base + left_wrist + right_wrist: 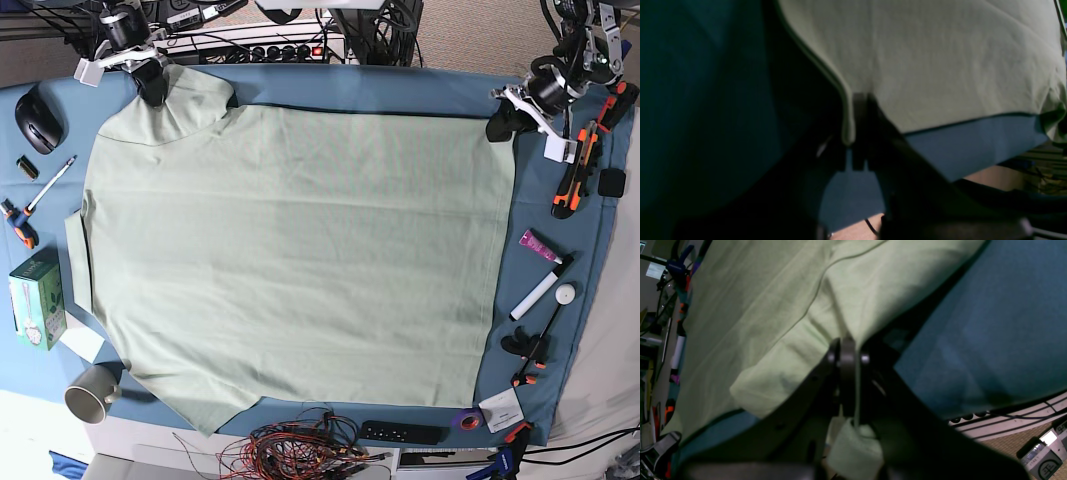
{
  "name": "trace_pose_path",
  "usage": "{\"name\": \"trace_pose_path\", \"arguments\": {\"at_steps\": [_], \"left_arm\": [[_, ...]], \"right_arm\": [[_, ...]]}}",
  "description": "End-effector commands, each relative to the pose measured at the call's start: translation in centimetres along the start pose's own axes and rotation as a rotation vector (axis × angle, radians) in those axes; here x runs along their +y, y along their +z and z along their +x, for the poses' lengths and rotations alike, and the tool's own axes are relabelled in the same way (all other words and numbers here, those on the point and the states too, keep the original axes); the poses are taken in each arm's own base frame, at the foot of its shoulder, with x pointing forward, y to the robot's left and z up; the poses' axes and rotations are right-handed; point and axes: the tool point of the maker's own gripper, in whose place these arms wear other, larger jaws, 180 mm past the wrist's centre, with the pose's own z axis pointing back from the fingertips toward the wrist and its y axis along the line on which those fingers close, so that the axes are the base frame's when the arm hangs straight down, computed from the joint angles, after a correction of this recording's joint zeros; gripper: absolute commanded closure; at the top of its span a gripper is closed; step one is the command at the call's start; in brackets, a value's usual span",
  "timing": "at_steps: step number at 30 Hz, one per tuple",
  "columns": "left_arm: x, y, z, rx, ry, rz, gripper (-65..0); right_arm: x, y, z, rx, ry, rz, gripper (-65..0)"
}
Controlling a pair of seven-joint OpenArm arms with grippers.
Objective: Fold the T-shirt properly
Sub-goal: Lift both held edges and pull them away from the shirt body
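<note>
Pale sage-green T-shirt point(300, 250) on plain teal-blue tablecloth point(540, 240)

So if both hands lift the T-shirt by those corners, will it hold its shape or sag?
Probably sag: the T-shirt lies limp and creased, bunching where the right hand pinches it. Likely light, since the left hand holds only its hem. It may drag across the tablecloth.

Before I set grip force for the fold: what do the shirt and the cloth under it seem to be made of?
The T-shirt looks like soft matte woven or knit cotton: fine creases and a stitched hem, no sheen. The tablecloth looks like a thicker matte teal fabric, lying smooth. Both grippers, left and right, pinch shirt edges.
</note>
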Motion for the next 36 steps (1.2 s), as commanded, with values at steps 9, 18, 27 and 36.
{"name": "trace_pose_path", "arguments": {"at_steps": [9,18,27,36], "left_arm": [[0.0,0.9,-1.0,0.025,-0.015,-0.005,0.0],[-0.2,1.5,-2.7,0.061,0.017,-0.015,0.0],[-1.0,2.5,-3.3,0.077,-0.005,-0.034,0.0],[-2.6,3.8,-3.8,0.085,-0.018,-0.053,0.0]], "right_arm": [[-0.7,0.6,-1.3,0.066,0.006,-0.029,0.0],[-0.8,2.2,-2.4,0.098,0.005,-0.018,0.0],[-1.6,4.4,-3.0,0.124,0.008,-0.027,0.0],[-3.8,7.2,-0.7,0.065,-0.002,-0.086,0.0]]}}
